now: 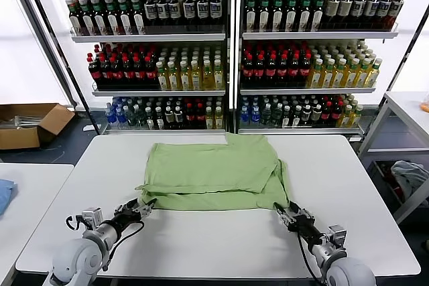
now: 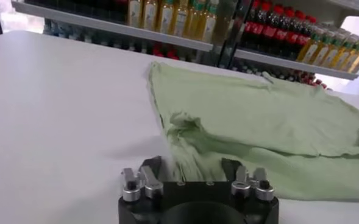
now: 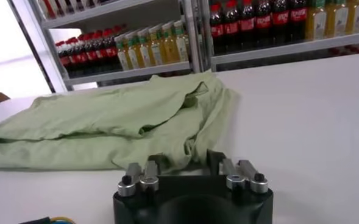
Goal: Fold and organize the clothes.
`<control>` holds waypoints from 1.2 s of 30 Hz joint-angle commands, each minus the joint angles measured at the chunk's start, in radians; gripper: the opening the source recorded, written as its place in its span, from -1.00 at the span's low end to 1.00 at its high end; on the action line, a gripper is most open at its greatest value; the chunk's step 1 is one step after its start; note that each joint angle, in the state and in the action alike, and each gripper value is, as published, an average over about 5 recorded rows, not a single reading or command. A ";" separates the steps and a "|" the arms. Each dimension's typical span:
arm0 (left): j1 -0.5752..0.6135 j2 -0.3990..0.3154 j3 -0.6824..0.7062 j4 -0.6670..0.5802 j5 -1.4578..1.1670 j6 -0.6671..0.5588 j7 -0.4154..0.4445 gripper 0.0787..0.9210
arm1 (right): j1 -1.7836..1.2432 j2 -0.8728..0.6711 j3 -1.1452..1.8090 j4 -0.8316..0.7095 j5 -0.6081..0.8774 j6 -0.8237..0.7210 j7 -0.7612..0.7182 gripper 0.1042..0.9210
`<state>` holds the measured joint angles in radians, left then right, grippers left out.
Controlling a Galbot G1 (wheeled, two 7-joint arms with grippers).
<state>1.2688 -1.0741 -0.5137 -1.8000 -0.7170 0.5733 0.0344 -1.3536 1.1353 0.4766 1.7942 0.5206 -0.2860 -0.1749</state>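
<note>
Closing on, it seems, the near corners of the partly folded light green thin-fabric polo shirt mid-table, the left gripper and right gripper, jaws part-open around cloth, next need to grip it.

Polo shirt thin matt green cloth, creased; table smooth matt white; bottles glossy; box matt cardboard.
</note>
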 commanded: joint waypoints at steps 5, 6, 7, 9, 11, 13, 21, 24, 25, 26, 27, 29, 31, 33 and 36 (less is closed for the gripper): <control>0.007 -0.004 0.006 0.013 0.004 0.003 0.011 -0.28 | -0.019 -0.001 0.000 0.015 -0.005 0.001 -0.006 -0.90; 0.010 -0.002 0.005 0.013 0.005 0.003 0.015 -0.35 | -0.027 -0.001 0.003 0.023 -0.002 0.002 -0.008 -0.94; 0.013 0.000 0.003 0.013 0.005 0.003 0.019 -0.43 | -0.036 -0.002 0.006 0.031 0.000 0.003 -0.010 -0.98; 0.027 0.004 -0.002 0.004 0.006 0.003 0.028 -0.55 | -0.061 -0.003 0.015 0.052 0.002 0.008 -0.016 -0.99; 0.050 0.010 -0.010 -0.017 0.006 0.003 0.034 -0.70 | -0.086 -0.003 0.023 0.072 0.003 0.014 -0.023 -1.00; 0.079 0.018 -0.020 -0.044 0.008 0.003 0.041 -0.83 | -0.116 -0.001 0.033 0.092 0.005 0.022 -0.030 -1.00; 0.169 0.027 -0.062 -0.130 0.020 0.003 0.051 -0.98 | -0.279 0.000 0.087 0.206 0.005 0.050 -0.051 -1.00; 0.224 0.027 -0.085 -0.172 0.027 0.003 0.050 -0.98 | -0.352 0.002 0.116 0.254 0.005 0.058 -0.054 -1.00; 0.245 0.026 -0.094 -0.187 0.029 0.003 0.050 -0.98 | -0.378 0.003 0.125 0.270 0.006 0.061 -0.055 -1.00; 0.266 0.024 -0.104 -0.203 0.030 0.003 0.049 -0.98 | -0.403 0.004 0.135 0.285 0.006 0.063 -0.056 -1.00; 0.288 0.021 -0.116 -0.219 0.031 0.003 0.047 -0.98 | -0.432 0.005 0.145 0.300 0.007 0.065 -0.057 -1.00; 0.329 0.015 -0.141 -0.249 0.033 0.004 0.045 -0.98 | -0.484 0.007 0.164 0.324 0.008 0.071 -0.059 -1.00; 0.370 0.009 -0.172 -0.278 0.034 0.004 0.042 -0.98 | -0.532 0.008 0.181 0.344 0.005 0.074 -0.059 -1.00; 0.409 0.004 -0.206 -0.304 0.035 0.004 0.041 -0.98 | -0.565 0.007 0.192 0.360 -0.006 0.069 -0.058 -1.00; 0.475 -0.001 -0.256 -0.343 0.036 0.004 0.040 -0.98 | -0.602 0.007 0.204 0.390 -0.021 0.057 -0.064 -0.95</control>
<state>1.6107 -1.0729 -0.6901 -2.0532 -0.6823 0.5808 0.0744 -1.7757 1.1400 0.6294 2.0831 0.5153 -0.2271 -0.2325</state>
